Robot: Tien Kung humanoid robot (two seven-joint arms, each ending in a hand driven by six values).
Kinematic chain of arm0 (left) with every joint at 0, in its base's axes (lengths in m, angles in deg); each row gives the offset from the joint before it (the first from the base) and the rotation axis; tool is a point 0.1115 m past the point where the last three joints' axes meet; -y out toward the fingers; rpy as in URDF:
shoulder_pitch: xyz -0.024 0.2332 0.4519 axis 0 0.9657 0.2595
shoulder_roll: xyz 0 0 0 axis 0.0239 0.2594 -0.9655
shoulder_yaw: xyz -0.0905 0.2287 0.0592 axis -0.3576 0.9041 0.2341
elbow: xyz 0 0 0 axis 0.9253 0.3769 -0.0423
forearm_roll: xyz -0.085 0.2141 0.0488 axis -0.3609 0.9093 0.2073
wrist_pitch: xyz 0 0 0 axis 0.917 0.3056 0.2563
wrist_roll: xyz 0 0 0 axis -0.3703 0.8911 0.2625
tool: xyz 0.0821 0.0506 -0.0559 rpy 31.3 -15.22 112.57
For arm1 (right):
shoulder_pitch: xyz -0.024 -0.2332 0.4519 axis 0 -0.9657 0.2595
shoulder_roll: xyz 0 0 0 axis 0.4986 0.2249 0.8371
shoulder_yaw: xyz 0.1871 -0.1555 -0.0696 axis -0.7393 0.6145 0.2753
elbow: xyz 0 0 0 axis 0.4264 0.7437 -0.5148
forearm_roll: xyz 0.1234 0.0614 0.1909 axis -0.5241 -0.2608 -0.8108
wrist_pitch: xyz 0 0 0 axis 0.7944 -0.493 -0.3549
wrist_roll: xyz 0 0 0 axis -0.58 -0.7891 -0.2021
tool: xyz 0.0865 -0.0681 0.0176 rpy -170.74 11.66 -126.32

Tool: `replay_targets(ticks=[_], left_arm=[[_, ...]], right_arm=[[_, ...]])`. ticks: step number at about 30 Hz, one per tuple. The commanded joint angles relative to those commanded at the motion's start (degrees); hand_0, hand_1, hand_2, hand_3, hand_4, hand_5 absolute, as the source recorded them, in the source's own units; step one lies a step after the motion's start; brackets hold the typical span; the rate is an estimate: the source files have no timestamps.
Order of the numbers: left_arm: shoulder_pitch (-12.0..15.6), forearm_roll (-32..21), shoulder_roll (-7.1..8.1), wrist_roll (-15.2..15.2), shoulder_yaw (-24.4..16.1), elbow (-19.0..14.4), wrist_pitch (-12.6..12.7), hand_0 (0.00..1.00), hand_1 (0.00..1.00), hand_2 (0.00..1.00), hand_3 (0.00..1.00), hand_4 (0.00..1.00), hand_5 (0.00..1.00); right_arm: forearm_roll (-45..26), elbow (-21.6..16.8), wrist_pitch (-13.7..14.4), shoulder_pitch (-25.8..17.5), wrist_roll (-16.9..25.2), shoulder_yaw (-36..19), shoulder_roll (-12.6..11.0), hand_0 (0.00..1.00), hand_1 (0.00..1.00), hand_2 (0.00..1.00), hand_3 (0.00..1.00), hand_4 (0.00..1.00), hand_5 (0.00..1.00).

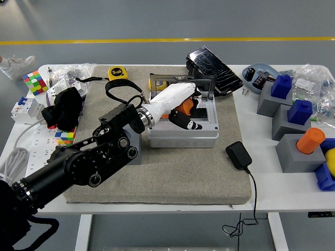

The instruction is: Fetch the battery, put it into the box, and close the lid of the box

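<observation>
My left hand (180,104) reaches over the open gray box (182,128), fingers wrapped around the orange battery (183,107), which sits just above the box's dark inside. Behind it, the clear lid (183,83) stands upright at the far edge.

Only legible txt: "5m" on the yellow tape measure (118,73), far-left of the mat, pretty small. White power strip (39,149) and breaker (26,107) at left edge have markings, too small to read. Bags (314,83) at right: print blurred. No readable labels on the grey box (182,133) or the orange battery (184,107).
</observation>
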Motion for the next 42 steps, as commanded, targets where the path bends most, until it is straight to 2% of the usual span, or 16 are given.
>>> replay_targets(ticks=[3, 4, 8, 9, 10, 15, 16, 21, 22, 27, 28, 33, 34, 39, 40, 42], left_arm=[[-1.01, 0.42, 0.0, -0.01, 0.5, 2.62, 0.2, 0.025, 0.013, 0.115, 0.148, 0.998, 0.026], [-1.34, 0.33, 0.0, -0.11, 0.62, 3.39, 0.32, 0.043, 0.036, 0.143, 0.171, 0.998, 0.07], [-2.29, -0.6, 0.0, -0.89, 1.18, 5.53, 1.15, 0.043, 0.036, 0.143, 0.171, 0.998, 0.07], [-2.31, -1.23, 0.0, -1.19, 1.28, 5.71, 1.25, 0.043, 0.036, 0.143, 0.171, 0.998, 0.07], [-2.28, -1.79, 0.0, -1.48, 1.36, 5.73, 1.31, 0.13, 0.151, 0.231, 0.291, 0.998, 0.154], [-1.93, -5.81, 0.0, -3.4, 2.26, 5.24, 1.34, 0.13, 0.151, 0.231, 0.291, 0.998, 0.154], [-1.89, -6.41, 0.0, -3.63, 2.4, 5.18, 1.24, 0.277, 0.374, 0.413, 0.59, 0.998, 0.285], [-1.68, -9.62, 0.0, -5.07, 3.06, 4.8, 0.75, 0.277, 0.374, 0.413, 0.59, 0.998, 0.285], [-1.67, -9.97, 0.0, -5.41, 3.14, 4.74, 0.78, 0.566, 0.653, 0.613, 0.741, 0.998, 0.345], [-1.65, -9.06, 0.0, -5.32, 3.25, 4.86, 0.85, 0.566, 0.653, 0.613, 0.741, 0.998, 0.345], [-1.63, -8.94, 0.0, -5.28, 3.3, 4.8, 0.84, 0.637, 0.691, 0.651, 0.768, 0.998, 0.354], [-1.23, -8.73, 0.0, -5.15, 3.08, 3.74, 0.66, 0.637, 0.691, 0.651, 0.768, 0.998, 0.354], [-1.08, -8.61, 0.0, -5.16, 2.88, 3.26, 0.67, 0.601, 0.688, 0.656, 0.773, 0.998, 0.388], [0.27, -8.16, 0.0, -6.48, 1.27, -1.41, 1.4, 0.601, 0.688, 0.656, 0.773, 0.998, 0.388], [0.51, -7.99, 0.0, -6.7, 0.9, -2.64, 1.56, 0.487, 0.65, 0.639, 0.746, 0.998, 0.403], [1.09, -7.37, 0.0, -6.26, -0.08, -5.55, 1.43, 0.487, 0.65, 0.639, 0.746, 0.998, 0.403]], right_arm=[[-0.07, 0.0, -0.02, 0.08, -0.01, 0.24, -0.01, 0.642, 0.663, 0.672, 0.576, 0.969, 0.58], [-0.02, 0.0, -0.03, 0.14, -0.02, 0.27, -0.05, 0.642, 0.663, 0.672, 0.576, 0.969, 0.58], [0.29, 0.0, -0.06, 0.23, -0.11, 0.28, -0.14, 0.642, 0.663, 0.672, 0.576, 0.969, 0.58], [0.2, 0.0, -0.08, 0.27, -0.11, 0.46, -0.15, 0.642, 0.663, 0.672, 0.576, 0.969, 0.58], [0.16, 0.0, -0.09, 0.3, -0.1, 0.54, -0.14, 0.642, 0.663, 0.672, 0.576, 0.969, 0.58], [0.02, 0.0, -0.13, 0.45, -0.04, 0.89, -0.11, 0.642, 0.663, 0.672, 0.576, 0.969, 0.58], [0.03, 0.0, -0.14, 0.47, -0.03, 0.94, -0.11, 0.642, 0.663, 0.672, 0.576, 0.969, 0.58], [-0.82, 0.0, -0.16, 0.49, 0.2, 2.02, -0.16, 0.642, 0.663, 0.672, 0.576, 0.969, 0.58], [-0.78, 0.0, -0.17, 0.51, 0.21, 2.05, -0.15, 0.642, 0.663, 0.672, 0.576, 0.97, 0.58], [-1.22, 0.0, -0.2, 0.67, 0.32, 2.63, -0.2, 0.642, 0.663, 0.672, 0.576, 0.97, 0.58], [-1.33, 0.0, -0.19, 0.67, 0.34, 2.72, -0.19, 0.642, 0.663, 0.672, 0.576, 0.97, 0.58], [-1.38, 0.0, -0.15, 0.56, 0.32, 2.65, -0.19, 0.642, 0.663, 0.672, 0.576, 0.97, 0.58], [-1.5, 0.0, -0.14, 0.51, 0.35, 2.71, -0.18, 0.642, 0.663, 0.672, 0.575, 0.97, 0.58], [-1.26, 0.0, -0.14, 0.26, 0.29, 2.43, -0.13, 0.642, 0.663, 0.672, 0.575, 0.97, 0.58], [-1.2, 0.0, -0.14, 0.23, 0.29, 2.36, -0.12, 0.642, 0.663, 0.672, 0.575, 0.969, 0.58], [-1.07, 0.0, -0.18, 0.18, 0.25, 2.32, -0.12, 0.642, 0.663, 0.672, 0.575, 0.969, 0.58]])
